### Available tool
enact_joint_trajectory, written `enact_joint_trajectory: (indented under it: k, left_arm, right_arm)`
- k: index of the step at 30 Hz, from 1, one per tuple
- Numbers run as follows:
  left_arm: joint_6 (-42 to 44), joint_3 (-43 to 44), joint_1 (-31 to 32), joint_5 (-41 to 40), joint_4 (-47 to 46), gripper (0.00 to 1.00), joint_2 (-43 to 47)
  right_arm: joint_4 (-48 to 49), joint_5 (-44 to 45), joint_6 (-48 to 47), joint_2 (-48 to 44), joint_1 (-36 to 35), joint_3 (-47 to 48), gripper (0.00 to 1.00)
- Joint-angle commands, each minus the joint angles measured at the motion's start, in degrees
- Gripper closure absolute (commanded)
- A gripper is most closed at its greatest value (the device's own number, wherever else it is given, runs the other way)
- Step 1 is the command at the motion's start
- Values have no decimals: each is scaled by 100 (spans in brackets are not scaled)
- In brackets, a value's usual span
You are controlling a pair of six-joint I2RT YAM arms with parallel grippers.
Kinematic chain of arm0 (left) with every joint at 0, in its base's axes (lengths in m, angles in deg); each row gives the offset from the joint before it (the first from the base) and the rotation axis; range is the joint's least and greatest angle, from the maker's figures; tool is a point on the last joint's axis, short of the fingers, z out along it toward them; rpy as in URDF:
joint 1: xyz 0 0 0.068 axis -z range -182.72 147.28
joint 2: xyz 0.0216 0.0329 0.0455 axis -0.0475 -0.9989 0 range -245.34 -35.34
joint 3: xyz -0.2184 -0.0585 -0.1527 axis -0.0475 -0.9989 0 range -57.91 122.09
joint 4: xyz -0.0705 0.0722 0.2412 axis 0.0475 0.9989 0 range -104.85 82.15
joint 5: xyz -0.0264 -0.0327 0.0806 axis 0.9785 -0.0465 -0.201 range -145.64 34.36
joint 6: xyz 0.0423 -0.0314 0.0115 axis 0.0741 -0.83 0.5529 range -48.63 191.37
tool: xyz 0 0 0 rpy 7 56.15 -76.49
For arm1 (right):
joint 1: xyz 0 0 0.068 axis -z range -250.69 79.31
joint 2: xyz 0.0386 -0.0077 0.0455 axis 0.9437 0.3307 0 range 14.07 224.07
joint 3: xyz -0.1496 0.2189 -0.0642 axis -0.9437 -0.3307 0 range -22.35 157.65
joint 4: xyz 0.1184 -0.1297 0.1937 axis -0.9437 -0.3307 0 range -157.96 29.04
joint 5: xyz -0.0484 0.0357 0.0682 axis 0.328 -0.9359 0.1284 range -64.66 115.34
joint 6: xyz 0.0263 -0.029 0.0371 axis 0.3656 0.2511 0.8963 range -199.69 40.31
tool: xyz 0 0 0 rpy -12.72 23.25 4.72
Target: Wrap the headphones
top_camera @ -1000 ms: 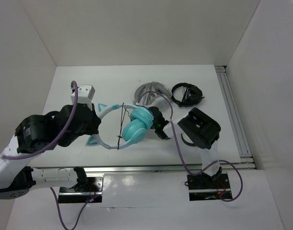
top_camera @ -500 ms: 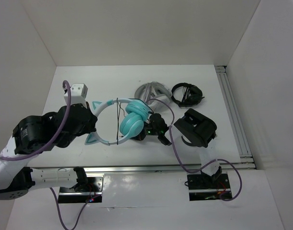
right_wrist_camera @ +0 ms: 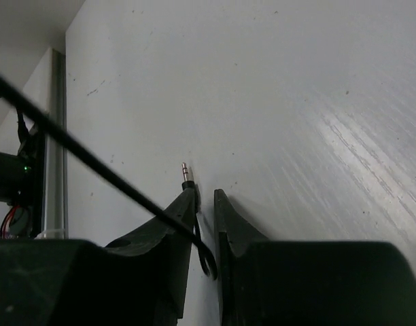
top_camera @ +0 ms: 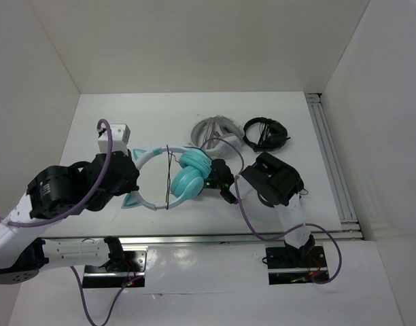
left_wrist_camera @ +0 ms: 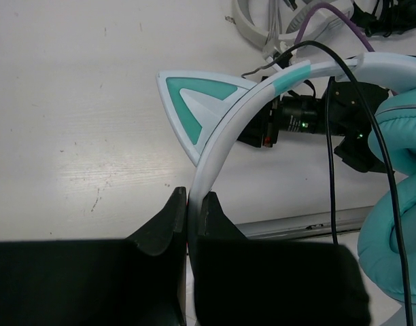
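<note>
Top view high, rearward, facing down; wrist views close along jaws; top, left share headphones [top_camera: 189, 182]

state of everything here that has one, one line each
teal headphones: held by the headband, cups together
cable: stretched across the headband's arc, not yet wound up
plug: poking out between the right gripper's fingers
left gripper: shut on the headband
right gripper: jaws narrowly apart around the cable end, grip unclear
grey headphones: lying at the back, no gripper on them
black headphones: lying beside the grey ones
</note>
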Motion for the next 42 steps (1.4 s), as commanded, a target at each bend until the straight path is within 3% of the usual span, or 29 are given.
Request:
enact_joint_trajectory:
  k: [1,3,6,8,12,17,22,27,33,42]
  left_arm:
    - [-322,-22,18,-17,-586,100,155]
    - [-322,-74,18,-17,-586,100,217]
    - [-383,-75,18,-96,-586,100,269]
    - [-463,-23,18,-201,-516,100,269]
    - [-927,101,18,-709,-103,100,217]
    - [-1367,206,-121,-1195,-6,100,77]
    - [-1211,321,-499,-1362,-295,100,-581]
    - [-288,225,-2044,-677,-1059,100,-1365]
    - [898,-443,-2986,-307,-2396,100,-1470]
    - [908,-1349,-2839,-676,-2397,100,-1997]
  right_arm:
    - [630,24,248,175,33,295,74]
    - [683,24,249,315,33,358,78]
    - [788,24,363,386,33,419,96]
    - [789,24,363,386,33,341,100]
    - [850,252,363,-86,-46,-299,100]
    - [-413,1487,108,-1097,-756,-872,100]
    - [-1783,2484,-84,-2284,-1530,-1136,100]
    - [-2637,4000,-199,-3365,-2749,-1364,100]
    - [-4473,5629,-453,-4578,-3771,-892,100]
    - [-6003,5931,-1287,-5168,-4019,313,100]
